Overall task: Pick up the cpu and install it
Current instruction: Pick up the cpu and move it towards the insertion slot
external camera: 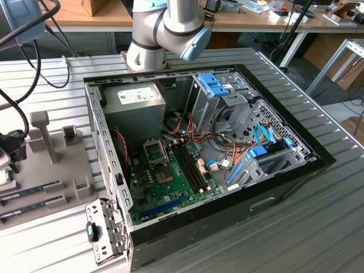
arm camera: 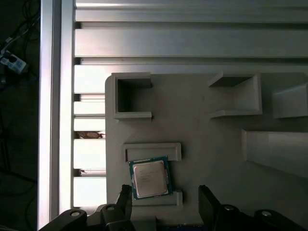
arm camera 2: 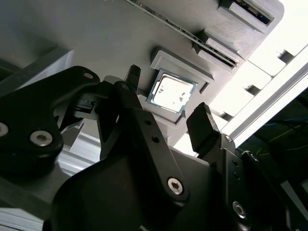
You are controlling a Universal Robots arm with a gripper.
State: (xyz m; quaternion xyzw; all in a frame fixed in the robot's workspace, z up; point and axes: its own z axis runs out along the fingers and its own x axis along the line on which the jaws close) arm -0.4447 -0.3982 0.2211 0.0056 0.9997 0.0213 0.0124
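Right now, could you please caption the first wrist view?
Open gripper lined up on the cpu, which lies in its grey holder.

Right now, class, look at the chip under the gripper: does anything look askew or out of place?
The cpu sits slightly twisted in its grey holder: its edges run at a small angle to the holder's raised rims. Nothing else looks odd.

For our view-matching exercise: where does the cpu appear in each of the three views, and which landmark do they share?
Exterior view: too small to tell; the grey tray lies at the exterior view's left.
First wrist view: the cpu sits in a framed seat on the tray, between the fingertips of the open end effector.
Second wrist view: the cpu in the same seat, between the fingertips.
Shared landmark: the grey tray.
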